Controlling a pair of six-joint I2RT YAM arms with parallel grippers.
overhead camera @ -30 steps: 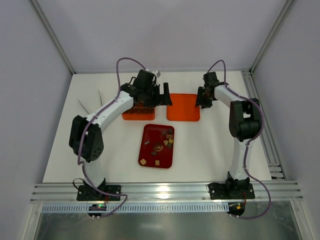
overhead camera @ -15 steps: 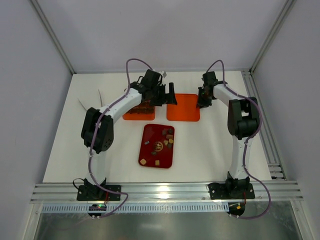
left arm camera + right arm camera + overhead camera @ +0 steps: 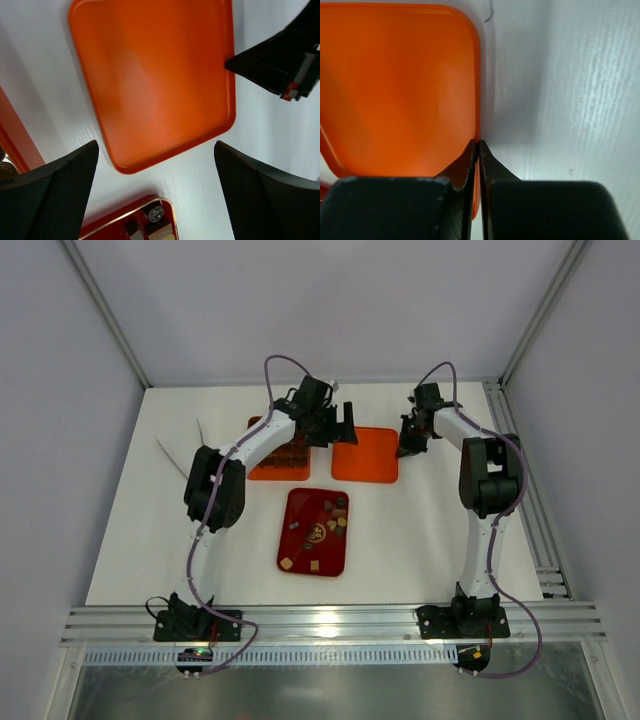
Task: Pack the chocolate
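Orange lid (image 3: 395, 90) rim pinched by right gripper (image 3: 479, 144), clear only in wrist view; left gripper (image 3: 156, 145) spread.

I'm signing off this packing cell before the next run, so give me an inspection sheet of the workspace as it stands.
Surface: white table.
Job's things: chocolate pieces loose on a dark red tray; orange box with cells under the left arm; flat orange tray beside it.
Clutter: two thin pale strips at far left, unclear what.
Grippers: left claw open above the flat orange tray; right claw shut on its right rim.
Cables: a purple cable loops over each arm.
Surroundings: pale walls, metal rail at the near edge.
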